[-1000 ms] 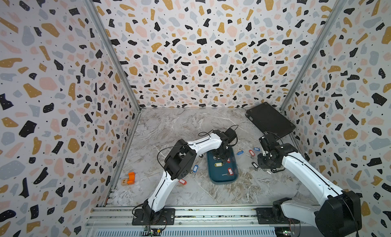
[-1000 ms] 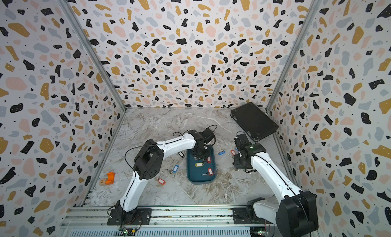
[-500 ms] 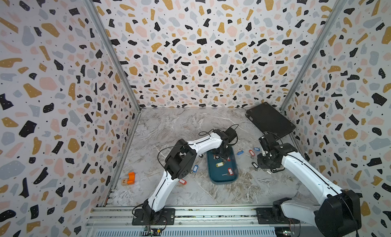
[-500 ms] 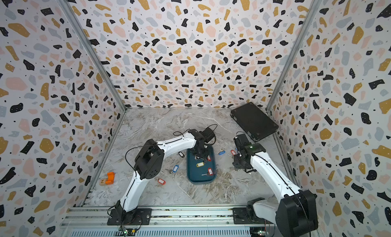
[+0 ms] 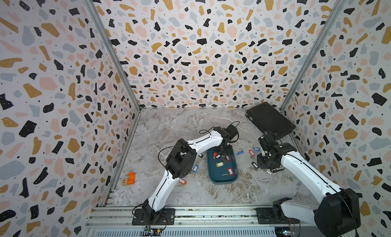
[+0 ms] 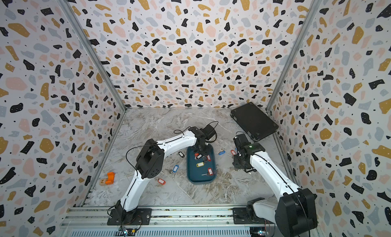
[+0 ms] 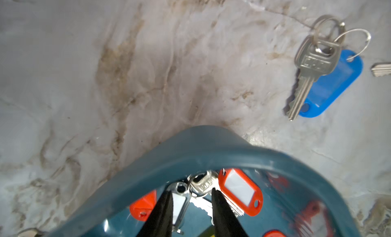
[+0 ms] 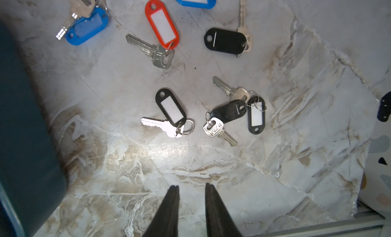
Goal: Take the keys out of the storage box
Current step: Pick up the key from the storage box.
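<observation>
The storage box (image 5: 222, 179) (image 6: 201, 180) is a shallow teal tray in the middle of the marble table. Several keys lie in it, among them a yellow tag (image 5: 219, 164) and a red tag (image 5: 230, 171). My left gripper (image 5: 222, 154) (image 7: 191, 190) reaches down into the box's far end. Its jaws are open, straddling a silver key (image 7: 204, 184) and a white tag (image 7: 178, 204), next to a red tag (image 7: 240, 193). My right gripper (image 5: 263, 165) (image 8: 191, 185) hovers open and empty over the table to the right of the box, near a black-tagged key (image 8: 171, 107).
More keys lie loose on the table: red (image 8: 161, 24), blue (image 7: 330, 81) and black (image 8: 225, 41) to the box's right, blue (image 5: 195, 168) and red (image 5: 182, 181) to its left. A flat black case (image 5: 269, 120) sits back right. An orange block (image 5: 131, 177) lies by the left wall.
The right arm stays about where it was; the left arm has moved a little. The left gripper's jaws have widened a little inside the box.
</observation>
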Controlling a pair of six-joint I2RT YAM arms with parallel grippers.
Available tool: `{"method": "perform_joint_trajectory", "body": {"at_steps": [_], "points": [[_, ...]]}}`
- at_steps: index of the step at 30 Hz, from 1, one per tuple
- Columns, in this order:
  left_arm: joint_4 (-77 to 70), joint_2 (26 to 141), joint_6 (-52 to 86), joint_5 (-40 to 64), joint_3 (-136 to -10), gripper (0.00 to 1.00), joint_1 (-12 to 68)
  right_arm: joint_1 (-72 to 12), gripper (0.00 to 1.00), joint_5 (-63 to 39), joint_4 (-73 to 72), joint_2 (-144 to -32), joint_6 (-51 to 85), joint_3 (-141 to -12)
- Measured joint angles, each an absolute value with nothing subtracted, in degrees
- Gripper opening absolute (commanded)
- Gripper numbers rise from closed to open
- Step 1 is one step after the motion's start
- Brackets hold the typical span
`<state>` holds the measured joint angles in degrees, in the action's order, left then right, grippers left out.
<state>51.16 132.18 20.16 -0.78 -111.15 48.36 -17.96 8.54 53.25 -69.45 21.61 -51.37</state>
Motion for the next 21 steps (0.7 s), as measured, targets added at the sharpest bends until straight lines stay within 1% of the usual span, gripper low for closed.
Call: {"method": "perform_joint_trajectory", "body": {"at_steps": [8, 12, 16, 21], "points": [[51.42, 133.53, 20.1, -0.36, -111.5, 0.29, 47.57, -17.96, 0.27, 8.51, 53.19, -69.71, 21.61, -51.37], [51.37, 134.02, 20.03, -0.12, -112.2, 0.22, 46.92, -17.96, 0.27, 8.51, 53.17, -69.71, 21.61, -51.37], [51.18, 134.3, 20.03, 0.56, -112.36, 0.11, 46.63, -17.96, 0.27, 8.51, 53.12, -69.71, 21.61, -51.37], [50.98, 134.3, 20.12, 1.26, -112.31, 0.05, 46.59, -17.96, 0.27, 8.54, 53.12, -69.71, 21.61, -51.37]]}}
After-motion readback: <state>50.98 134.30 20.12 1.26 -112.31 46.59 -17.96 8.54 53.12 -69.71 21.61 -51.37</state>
